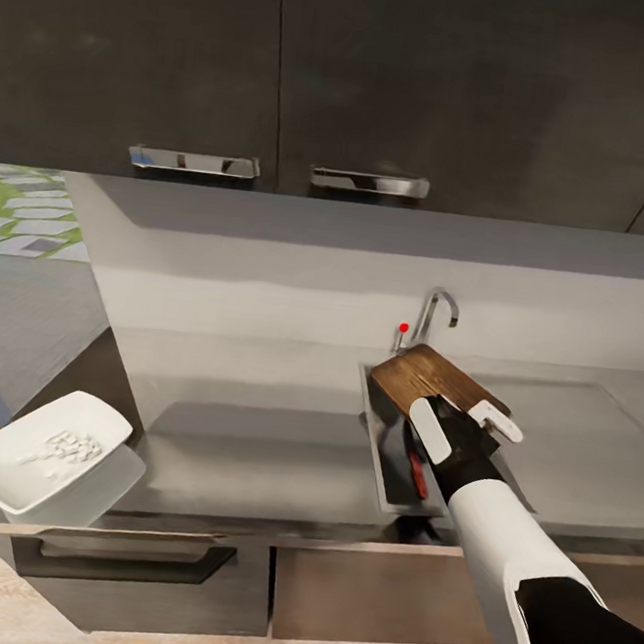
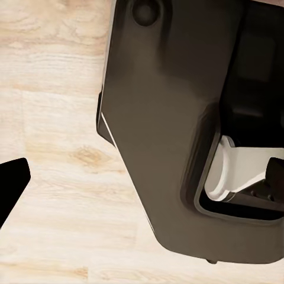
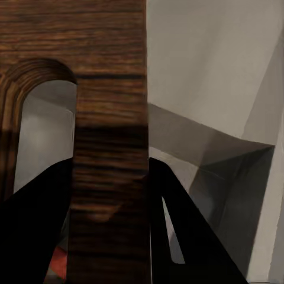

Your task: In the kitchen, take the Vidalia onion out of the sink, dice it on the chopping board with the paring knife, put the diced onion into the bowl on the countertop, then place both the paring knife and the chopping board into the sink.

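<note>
My right gripper [image 1: 463,422] is shut on the dark brown chopping board [image 1: 426,375], holding it tilted over the steel sink [image 1: 376,455]. In the right wrist view the board [image 3: 109,118] stands between both dark fingers [image 3: 183,236], with its slot-shaped handle hole beside them. The paring knife [image 1: 416,472], red-handled, lies in the basin under the board. A white bowl [image 1: 2,469] holding diced onion [image 1: 67,448] sits at the left front corner of the grey countertop [image 1: 248,434]. In the left wrist view one dark fingertip [image 2: 12,180] hangs over pale wood floor.
The angular tap [image 1: 436,311] with its red dot [image 1: 403,327] rises behind the sink. Dark wall cabinets with chrome handles [image 1: 369,182] hang above. A flat drainboard [image 1: 579,444] lies right of the basin. My own dark body [image 2: 177,118] is close beside the left arm.
</note>
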Controlling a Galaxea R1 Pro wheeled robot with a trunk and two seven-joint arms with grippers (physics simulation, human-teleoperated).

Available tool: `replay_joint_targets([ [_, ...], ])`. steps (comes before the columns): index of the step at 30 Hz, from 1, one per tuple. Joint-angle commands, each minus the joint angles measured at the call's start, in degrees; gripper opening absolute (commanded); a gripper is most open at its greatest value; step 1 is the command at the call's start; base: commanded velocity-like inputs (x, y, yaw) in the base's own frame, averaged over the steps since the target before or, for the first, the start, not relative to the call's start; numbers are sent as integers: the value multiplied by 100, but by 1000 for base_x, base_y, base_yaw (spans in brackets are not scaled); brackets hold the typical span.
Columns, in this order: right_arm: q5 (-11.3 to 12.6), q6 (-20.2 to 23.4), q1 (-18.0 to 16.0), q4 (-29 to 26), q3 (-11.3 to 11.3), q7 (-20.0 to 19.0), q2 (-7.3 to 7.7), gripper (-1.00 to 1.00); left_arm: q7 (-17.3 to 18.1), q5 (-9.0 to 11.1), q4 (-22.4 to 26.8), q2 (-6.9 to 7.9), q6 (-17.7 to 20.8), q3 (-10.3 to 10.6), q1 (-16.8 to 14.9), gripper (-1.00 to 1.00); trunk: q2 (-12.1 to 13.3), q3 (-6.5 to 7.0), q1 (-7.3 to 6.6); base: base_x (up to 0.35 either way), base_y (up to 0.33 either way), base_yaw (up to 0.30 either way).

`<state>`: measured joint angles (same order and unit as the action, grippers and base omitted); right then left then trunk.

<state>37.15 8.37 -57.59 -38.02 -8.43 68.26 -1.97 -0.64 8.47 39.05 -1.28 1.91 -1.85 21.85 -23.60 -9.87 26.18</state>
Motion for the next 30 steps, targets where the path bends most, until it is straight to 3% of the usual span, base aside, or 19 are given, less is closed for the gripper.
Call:
replay_joint_targets([
  [1, 12, 55, -7, 22, -27, 36, 4, -100, -7, 49, 12, -5, 20, -8, 3, 100, -12, -10, 4, 32, 20, 0],
  [3, 15, 34, -7, 71, -23, 38, 2, -100, -7, 49, 3, -9, 20, -8, 3, 100, -12, -10, 4, 12, 8, 0],
  [4, 130, -21, -7, 86, -14, 67, -8, -100, -7, 49, 0, -11, 20, -8, 3, 100, -12, -10, 4, 3, 2, 0],
  [5, 270, -58, -7, 92, 4, 107, -13, -100, -8, 49, -1, -12, 20, -8, 3, 100, -12, -10, 4, 2, 1, 0],
  [7, 896, -250, -7, 100, 58, 350, -2, -100, -9, 49, 2, -12, 20, -8, 5, 100, -12, -10, 4, 0, 0, 0],
  [9, 1118, -445, -7, 107, 66, 470, 2, -100, -9, 49, -3, -12, 20, -8, 4, 100, -12, -10, 4, 0, 0, 0],
  [15, 1226, -910, -7, 569, 68, 513, -46, -100, -6, 49, 7, -79, 14, -2, 4, 100, -12, -10, 4, 117, 0, 0],
  [25, 1268, -1182, -4, 927, 78, 495, -15, -100, -6, 49, -3, -83, 19, -1, 3, 100, -12, -10, 4, 258, 0, 0],
  [30, 1626, -1255, -1, 1227, 86, 383, 16, -100, -6, 49, 2, -89, 19, -5, 4, 100, -12, -10, 4, 16, 0, 0],
])
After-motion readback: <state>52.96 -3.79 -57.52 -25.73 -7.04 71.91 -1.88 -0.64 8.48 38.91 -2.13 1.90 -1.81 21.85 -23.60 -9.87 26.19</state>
